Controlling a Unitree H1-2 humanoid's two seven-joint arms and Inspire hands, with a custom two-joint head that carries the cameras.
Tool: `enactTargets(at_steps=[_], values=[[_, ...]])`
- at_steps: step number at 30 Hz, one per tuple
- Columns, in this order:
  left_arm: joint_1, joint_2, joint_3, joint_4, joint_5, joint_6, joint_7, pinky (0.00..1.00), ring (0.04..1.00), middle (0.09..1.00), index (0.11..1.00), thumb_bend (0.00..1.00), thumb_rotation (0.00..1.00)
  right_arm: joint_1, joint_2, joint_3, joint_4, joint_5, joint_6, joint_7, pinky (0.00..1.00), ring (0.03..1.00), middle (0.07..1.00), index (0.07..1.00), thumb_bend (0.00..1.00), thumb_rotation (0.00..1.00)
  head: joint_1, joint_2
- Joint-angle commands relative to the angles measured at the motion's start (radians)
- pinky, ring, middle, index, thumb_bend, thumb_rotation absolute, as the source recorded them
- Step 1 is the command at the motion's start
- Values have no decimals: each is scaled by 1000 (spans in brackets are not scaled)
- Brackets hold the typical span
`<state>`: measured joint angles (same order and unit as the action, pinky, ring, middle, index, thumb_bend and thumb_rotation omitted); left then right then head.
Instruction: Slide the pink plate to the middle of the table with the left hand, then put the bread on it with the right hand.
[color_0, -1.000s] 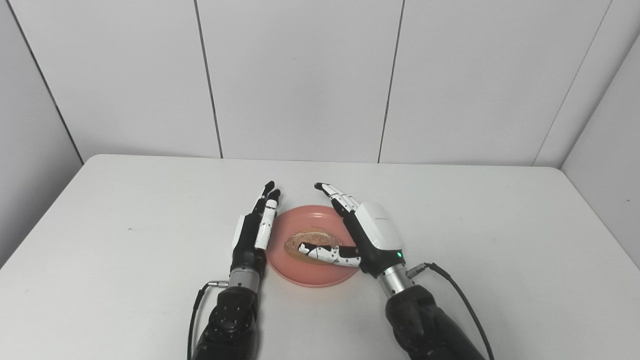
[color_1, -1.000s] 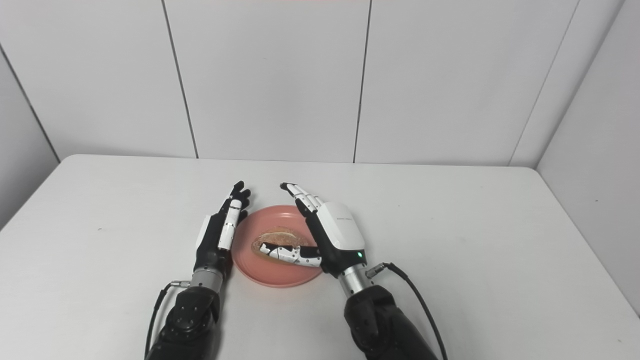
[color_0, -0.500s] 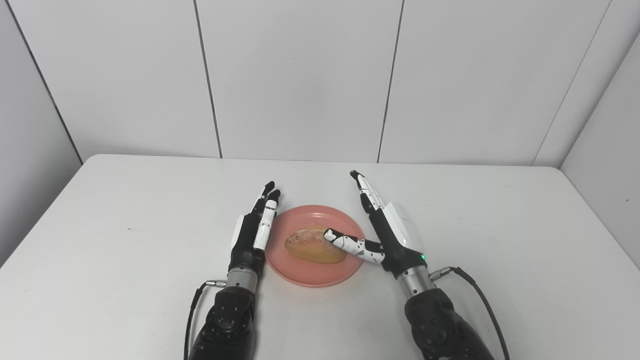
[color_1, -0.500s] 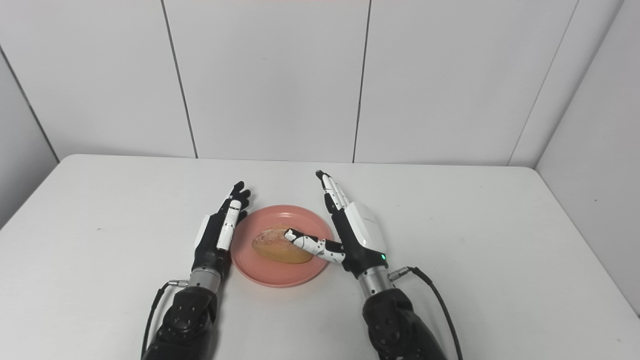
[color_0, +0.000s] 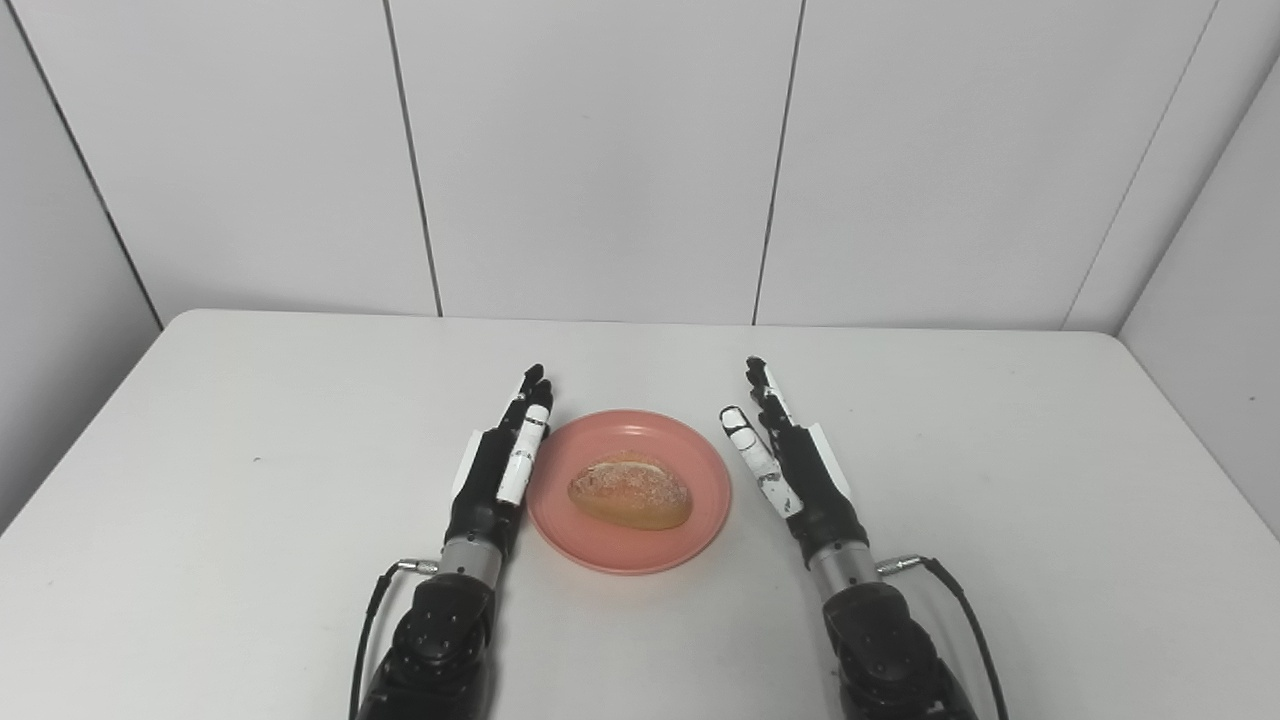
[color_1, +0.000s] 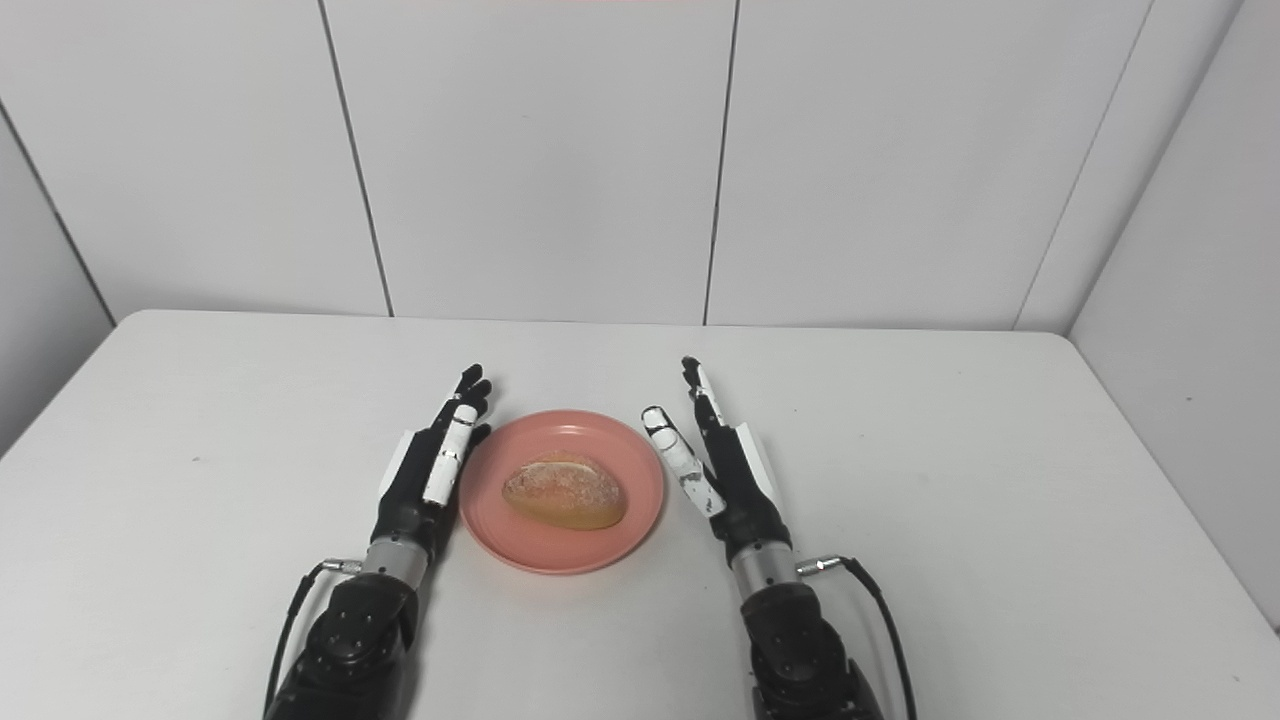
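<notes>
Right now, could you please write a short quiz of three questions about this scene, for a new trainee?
1. True or false: the bread lies on the plate.
2. Which hand holds something? A. left hand B. right hand C. neither
3. Fill in: both hands are ____, one on each side of the plate, above the table.

Key: 1 true; 2 C; 3 open
</notes>
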<state>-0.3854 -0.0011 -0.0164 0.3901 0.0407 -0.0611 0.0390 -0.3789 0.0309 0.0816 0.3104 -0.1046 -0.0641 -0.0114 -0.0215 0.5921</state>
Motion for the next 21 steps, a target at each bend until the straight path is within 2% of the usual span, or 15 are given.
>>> enactTargets(at_steps=[1, 8, 15, 21], values=[[-17, 11, 24, -15, -12, -27, 13, 994, 987, 974, 963, 421, 1000, -34, 17, -23, 11, 67, -83, 19, 1000, 1000, 1000, 1000, 568, 997, 0, 0], [-12, 12, 28, -19, -16, -70, 5, 992, 982, 968, 951, 416, 1000, -44, 29, -55, 65, 164, -130, 59, 1000, 1000, 1000, 1000, 659, 1000, -6, 2], [-13, 6, 44, -4, -40, -115, -8, 982, 977, 966, 946, 420, 1000, -46, 35, -76, 79, 222, -127, 77, 1000, 1000, 1000, 1000, 626, 980, -11, 2], [-16, 2, 51, 3, -53, -136, -8, 992, 982, 967, 945, 438, 1000, -46, 35, -83, 82, 231, -124, 75, 1000, 1000, 1000, 1000, 596, 984, -9, 1]])
